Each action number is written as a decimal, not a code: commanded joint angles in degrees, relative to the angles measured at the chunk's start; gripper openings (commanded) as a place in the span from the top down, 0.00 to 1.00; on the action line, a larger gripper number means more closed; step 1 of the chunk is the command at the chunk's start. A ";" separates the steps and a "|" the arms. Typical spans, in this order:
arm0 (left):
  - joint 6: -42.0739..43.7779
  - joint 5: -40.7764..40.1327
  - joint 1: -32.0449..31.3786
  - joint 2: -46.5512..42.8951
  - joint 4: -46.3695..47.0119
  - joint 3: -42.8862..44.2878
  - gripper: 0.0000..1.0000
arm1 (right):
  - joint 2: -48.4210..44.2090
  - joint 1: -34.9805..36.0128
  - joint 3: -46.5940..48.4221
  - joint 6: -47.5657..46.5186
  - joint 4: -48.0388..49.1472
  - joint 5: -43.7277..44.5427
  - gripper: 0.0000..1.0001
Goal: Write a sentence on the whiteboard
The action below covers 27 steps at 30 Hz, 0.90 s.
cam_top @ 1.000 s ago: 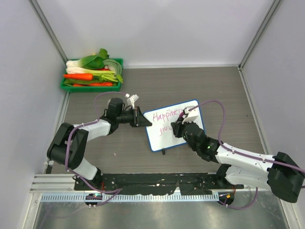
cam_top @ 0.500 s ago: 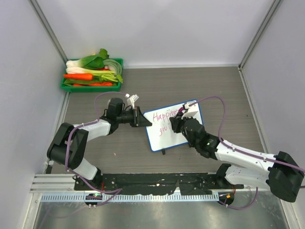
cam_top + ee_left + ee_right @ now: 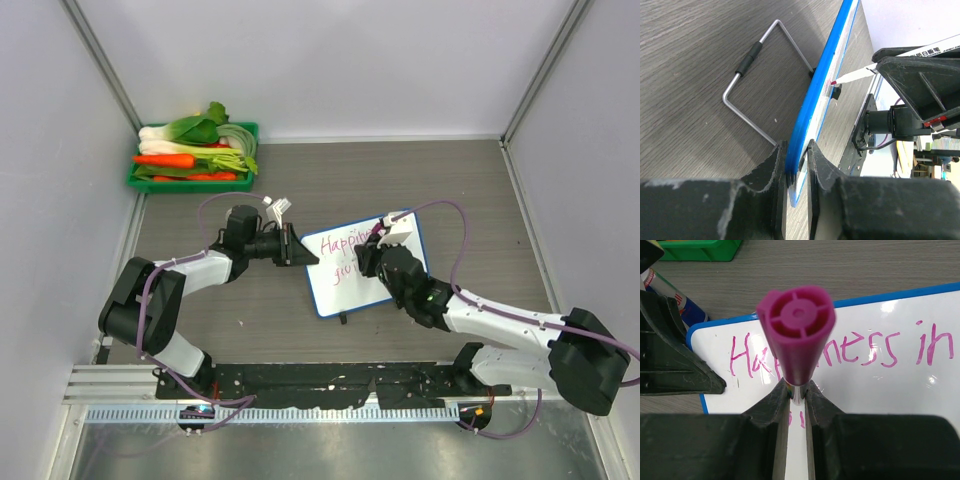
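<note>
Left hand [image 3: 291, 245] pinches the left edge of the whiteboard [image 3: 345, 291], its two dark, scuffed fingers pressed on either side of the thin blue rim. The right hand [image 3: 372, 256] is clamped on a marker [image 3: 797, 322], whose ribbed magenta end cap is a rounded triangle with a cross-shaped moulding inside. The board is a smooth, glossy white rectangle with rounded corners, and it catches glare in the right wrist view. It sits about mid-desk, turned at an angle. From the left wrist, a bent steel wire stand [image 3: 755, 52] with short black sleeves reaches out from its back onto the wood. The sentence [image 3: 875, 347] runs in loose pink cursive and reads roughly "Happiness in", with the marker hiding the middle letters. A shorter scrawl lies beneath it, mostly covered by the fingers. Compared with a second ago, the right hand has shifted slightly toward the board's far edge, so the overhead view now shows fewer letters of the top line, and its forearm is stretched further. The left arm and the board have not moved. The desk [image 3: 460, 190] has a matte grey-brown wood grain. A green plastic tray [image 3: 190, 187] of carrots and leafy greens sits in its far left corner. Plain pale walls with slim metal posts close in the left, right and far sides.
</note>
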 commanded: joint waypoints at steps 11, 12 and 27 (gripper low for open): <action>4.90 -8.33 -0.42 2.62 -5.33 -0.51 1.00 | -6.36 -0.49 -0.62 0.25 -1.26 0.99 0.99; 4.98 -8.42 -0.42 2.53 -5.33 -0.51 1.00 | -6.55 -0.49 -0.71 0.07 -1.35 1.34 0.98; 4.81 -8.07 -0.42 2.70 -5.07 -0.60 1.00 | -2.77 -0.67 -0.71 -0.45 -0.03 1.43 0.99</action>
